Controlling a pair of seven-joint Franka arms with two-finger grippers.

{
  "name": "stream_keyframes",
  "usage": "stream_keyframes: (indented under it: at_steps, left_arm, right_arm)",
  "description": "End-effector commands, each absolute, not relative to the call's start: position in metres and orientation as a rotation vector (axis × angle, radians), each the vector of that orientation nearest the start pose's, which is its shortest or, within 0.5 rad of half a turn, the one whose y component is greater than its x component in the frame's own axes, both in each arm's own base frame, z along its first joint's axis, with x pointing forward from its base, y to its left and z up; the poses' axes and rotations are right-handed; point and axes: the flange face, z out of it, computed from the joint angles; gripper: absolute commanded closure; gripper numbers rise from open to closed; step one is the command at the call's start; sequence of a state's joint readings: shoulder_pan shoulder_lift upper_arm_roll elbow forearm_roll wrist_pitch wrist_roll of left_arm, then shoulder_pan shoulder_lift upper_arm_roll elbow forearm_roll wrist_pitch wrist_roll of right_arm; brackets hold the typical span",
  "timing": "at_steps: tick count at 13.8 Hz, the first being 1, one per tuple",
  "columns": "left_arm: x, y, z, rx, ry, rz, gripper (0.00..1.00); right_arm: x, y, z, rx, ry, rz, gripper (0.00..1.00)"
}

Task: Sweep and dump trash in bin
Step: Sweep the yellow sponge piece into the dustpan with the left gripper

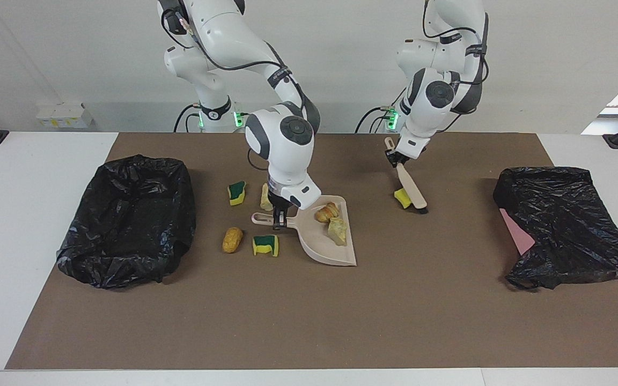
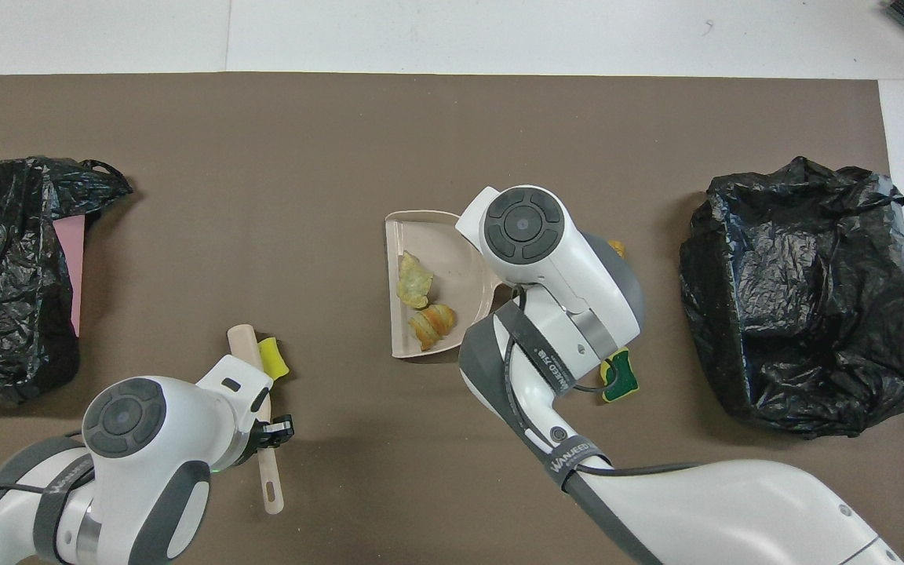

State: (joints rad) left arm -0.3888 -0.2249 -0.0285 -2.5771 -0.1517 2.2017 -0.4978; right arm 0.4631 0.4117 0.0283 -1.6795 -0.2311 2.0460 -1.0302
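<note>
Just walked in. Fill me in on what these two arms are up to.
They are sweeping scraps into a dustpan. The right gripper holds the beige dustpan by its handle, which is raised off the brown mat; two bits of trash already lie in it. The left gripper holds the brush, its head against a yellow sponge piece. Four more bits lie beside the dustpan's handle. A black-lined bin sits at the right arm's end.

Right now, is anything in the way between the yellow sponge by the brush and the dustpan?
Nothing visible: only bare brown mat lies between the yellow sponge piece beside the beige brush and the beige plastic dustpan.
</note>
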Motion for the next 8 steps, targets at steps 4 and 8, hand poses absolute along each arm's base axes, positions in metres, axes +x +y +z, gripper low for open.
stream_keyframes:
  at_steps: [4,8]
  left_arm:
    - [0.411,-0.245,0.337,-3.302,-0.121,0.245,1.00]
    - [0.395,-0.324,0.348,-3.391,-0.006,0.291,1.00]
  right_arm:
    - [0.587,0.291,0.363,1.988,2.181,-0.128,1.00]
    - [0.588,0.289,0.362,1.992,2.178,-0.131,1.00]
